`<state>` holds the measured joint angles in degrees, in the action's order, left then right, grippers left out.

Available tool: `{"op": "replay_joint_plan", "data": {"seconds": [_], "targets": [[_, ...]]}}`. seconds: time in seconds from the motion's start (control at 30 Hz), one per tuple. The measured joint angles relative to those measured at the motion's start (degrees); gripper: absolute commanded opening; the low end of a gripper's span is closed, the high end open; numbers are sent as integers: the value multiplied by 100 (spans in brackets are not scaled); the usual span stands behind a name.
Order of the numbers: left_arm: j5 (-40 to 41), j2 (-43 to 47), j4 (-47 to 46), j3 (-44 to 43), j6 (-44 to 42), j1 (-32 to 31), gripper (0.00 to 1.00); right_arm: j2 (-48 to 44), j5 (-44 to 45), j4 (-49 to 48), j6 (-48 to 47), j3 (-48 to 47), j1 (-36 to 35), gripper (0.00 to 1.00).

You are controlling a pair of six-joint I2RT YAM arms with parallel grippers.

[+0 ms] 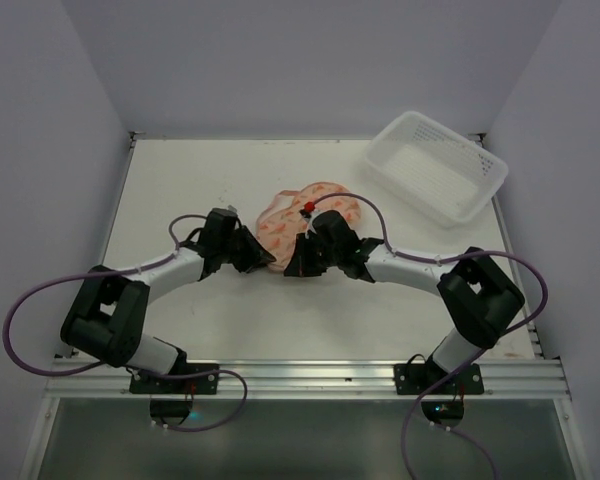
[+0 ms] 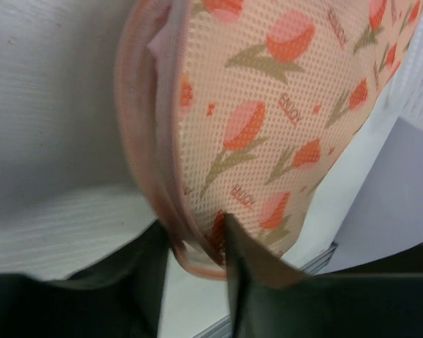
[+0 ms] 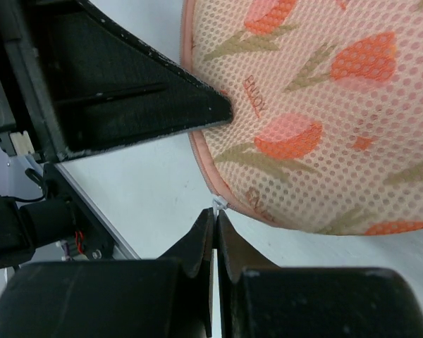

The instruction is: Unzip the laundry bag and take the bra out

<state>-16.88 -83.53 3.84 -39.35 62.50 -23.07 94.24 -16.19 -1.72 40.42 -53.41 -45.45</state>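
White table (image 1: pixel 200 180) bears laundry bag (image 1: pixel 288 228); lavender walls (image 1: pixel 40 100).

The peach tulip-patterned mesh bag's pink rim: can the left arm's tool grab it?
Probably yes. The left tool has one finger on each side of the pink zipper rim of the peach tulip-patterned mesh laundry bag, with nothing else between them.

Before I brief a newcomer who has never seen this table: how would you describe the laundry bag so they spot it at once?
On the white table, look between the left gripper and the right gripper. There is the laundry bag, a peach-pink mesh pouch printed with orange tulips, unlike the plain white plastic basket at the far right.
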Motion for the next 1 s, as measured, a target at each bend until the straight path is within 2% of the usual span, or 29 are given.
{"op": "replay_joint_plan", "data": {"seconds": [0.1,0.27,0.47,0.57,0.6,0.63,0.67,0.7,0.77,0.8,0.9,1.0], "targets": [[59,-15,-11,37,59,2,0,-20,50,0,-26,79,-2,0],[59,-15,13,42,44,-11,0,-378,212,87,-129,651,42,0],[-155,192,-37,284,83,2,0,-785,96,-48,-184,1069,426,0],[-160,525,-216,566,199,0,1,-815,-70,-61,-238,1067,455,26],[-76,654,-245,693,232,0,13,-826,-83,24,-289,1069,472,36],[0,772,-280,839,278,-9,21,-850,-90,142,-315,1069,511,53],[96,876,-323,999,323,-39,28,-881,-81,229,-304,1069,551,59],[166,968,-348,1143,407,-125,42,-935,-61,337,-348,1069,588,63],[284,1108,-402,1381,538,-376,62,-1130,48,560,-361,1067,649,70],[313,1191,-431,1499,599,-529,78,-1274,166,684,-326,1067,693,71],[365,1513,-448,1762,719,-859,94,-1740,481,1008,-199,1067,885,72],[581,2087,-98,1816,658,-892,98,-1993,885,1213,-39,1067,1235,72]]}}
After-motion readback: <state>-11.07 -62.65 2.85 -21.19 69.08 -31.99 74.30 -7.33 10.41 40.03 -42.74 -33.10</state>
